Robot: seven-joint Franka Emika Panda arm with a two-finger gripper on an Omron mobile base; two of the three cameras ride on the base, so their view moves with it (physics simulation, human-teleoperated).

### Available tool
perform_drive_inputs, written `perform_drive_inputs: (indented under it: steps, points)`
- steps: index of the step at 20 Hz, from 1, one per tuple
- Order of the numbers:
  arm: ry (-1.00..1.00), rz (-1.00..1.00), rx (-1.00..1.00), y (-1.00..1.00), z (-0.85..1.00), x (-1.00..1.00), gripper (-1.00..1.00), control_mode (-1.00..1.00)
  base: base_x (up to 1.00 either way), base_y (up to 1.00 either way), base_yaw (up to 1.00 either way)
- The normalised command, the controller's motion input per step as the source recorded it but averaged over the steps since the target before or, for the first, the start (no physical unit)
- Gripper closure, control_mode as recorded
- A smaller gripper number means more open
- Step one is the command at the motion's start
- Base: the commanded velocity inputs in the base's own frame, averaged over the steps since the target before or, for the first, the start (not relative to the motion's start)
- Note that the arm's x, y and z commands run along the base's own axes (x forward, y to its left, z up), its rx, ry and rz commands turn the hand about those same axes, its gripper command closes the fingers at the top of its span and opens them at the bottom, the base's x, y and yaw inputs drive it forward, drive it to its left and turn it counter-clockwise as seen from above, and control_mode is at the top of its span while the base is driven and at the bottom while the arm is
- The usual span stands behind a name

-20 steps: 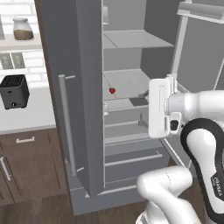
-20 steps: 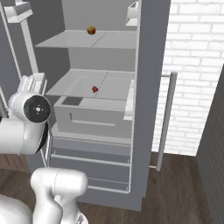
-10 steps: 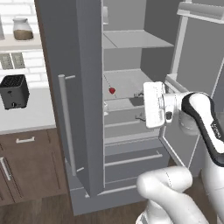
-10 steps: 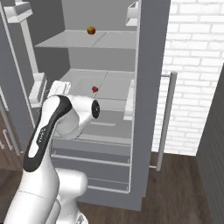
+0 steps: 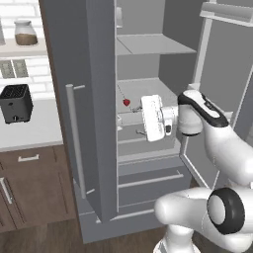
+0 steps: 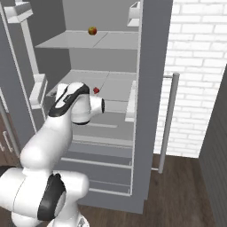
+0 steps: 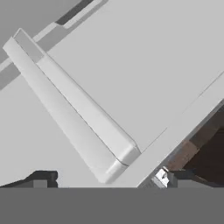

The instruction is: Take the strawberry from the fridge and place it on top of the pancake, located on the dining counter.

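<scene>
The grey fridge stands with both doors swung open. On its middle shelf lies the tiny red strawberry. My gripper is in front of the fridge at shelf height, pointing left, just right of and slightly below the strawberry and apart from it. It is open and holds nothing. In the hand view the two fingertips sit wide apart and face a pale door bin on the left door's inside. A yellow-and-red apple rests on the upper shelf. The pancake and the dining counter are out of view.
A black toaster sits on the white counter left of the fridge, over brown cabinets, with a jar on a shelf above. Door bins line the open doors. The lower drawers lie below my arm. A white brick wall stands at right.
My arm has stretched out and carried the hand left, across the front of the fridge toward the left door's inside. The strawberry and the apple have not moved.
</scene>
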Motion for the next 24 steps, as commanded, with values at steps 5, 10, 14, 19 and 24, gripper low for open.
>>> perform_drive_inputs:
  steps: [5,10,14,19,24]
  points:
    - [-0.11,0.00,0.00,0.71,-0.13,0.56,-1.00,-1.00,0.00,0.00,0.00]
    - [-0.11,0.00,0.00,0.77,-0.05,0.08,-1.00,-1.00,0.00,0.00,0.00]
    - [-0.14,0.00,0.00,0.69,-0.01,0.00,-1.00,-1.00,0.00,0.00,0.00]
    - [-0.20,0.00,-0.01,0.71,0.00,-0.12,-1.00,-1.00,0.00,0.00,0.00]
    - [-0.08,0.00,0.00,0.36,0.00,-0.15,-1.00,-1.00,0.00,0.00,0.00]
